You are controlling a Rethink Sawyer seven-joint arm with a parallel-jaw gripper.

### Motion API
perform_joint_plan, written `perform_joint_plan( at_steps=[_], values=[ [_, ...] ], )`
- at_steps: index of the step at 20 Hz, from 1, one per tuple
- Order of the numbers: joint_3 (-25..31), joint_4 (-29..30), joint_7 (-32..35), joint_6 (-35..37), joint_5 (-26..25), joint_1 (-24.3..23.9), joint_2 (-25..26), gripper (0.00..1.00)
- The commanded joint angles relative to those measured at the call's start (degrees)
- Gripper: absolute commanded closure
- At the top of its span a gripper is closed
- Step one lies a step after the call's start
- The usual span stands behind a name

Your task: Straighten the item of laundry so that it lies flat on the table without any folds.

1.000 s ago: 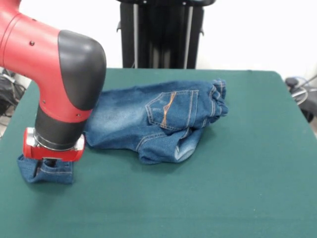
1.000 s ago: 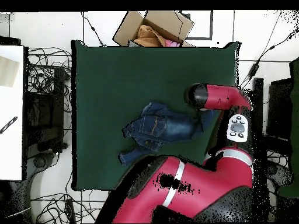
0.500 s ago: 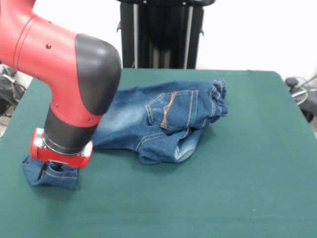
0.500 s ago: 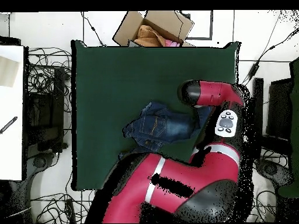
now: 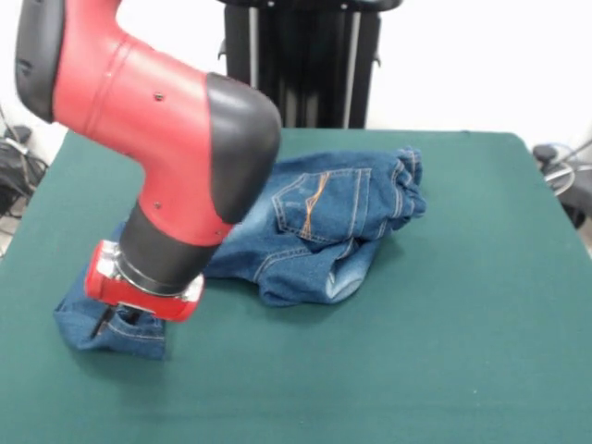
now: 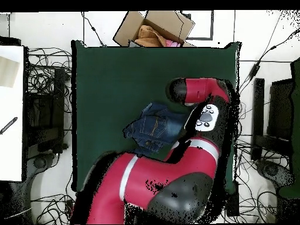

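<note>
Overhead view: cardboard box (image 6: pixel 153 27) w/ clothes beyond table (image 6: pixel 105 88); gripper (image 5: pixel 116 319) pinching jeans (image 5: pixel 324 222) leg.

The red and black arm (image 5: pixel 176 157) hides the small blue denim jeans' (image 5: pixel 324 222) middle; its gripper's (image 5: pixel 116 322) fingers sit buried in denim.

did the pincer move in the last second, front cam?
Yes. In the front view the pincer, down on the jeans leg end, has shifted toward the picture's right and slightly nearer the camera, judged against the table's left edge.
</note>
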Motion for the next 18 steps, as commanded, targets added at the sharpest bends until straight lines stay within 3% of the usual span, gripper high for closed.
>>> perform_joint_plan(
  at_steps=[1, 18],
  values=[
    [-5.2, -1.8, 24.2, 5.4, 3.0, 5.8, 5.2, 1.00],
    [-12.4, -13.0, 35.5, 11.8, 7.0, 9.3, 15.3, 1.00]
  ],
)
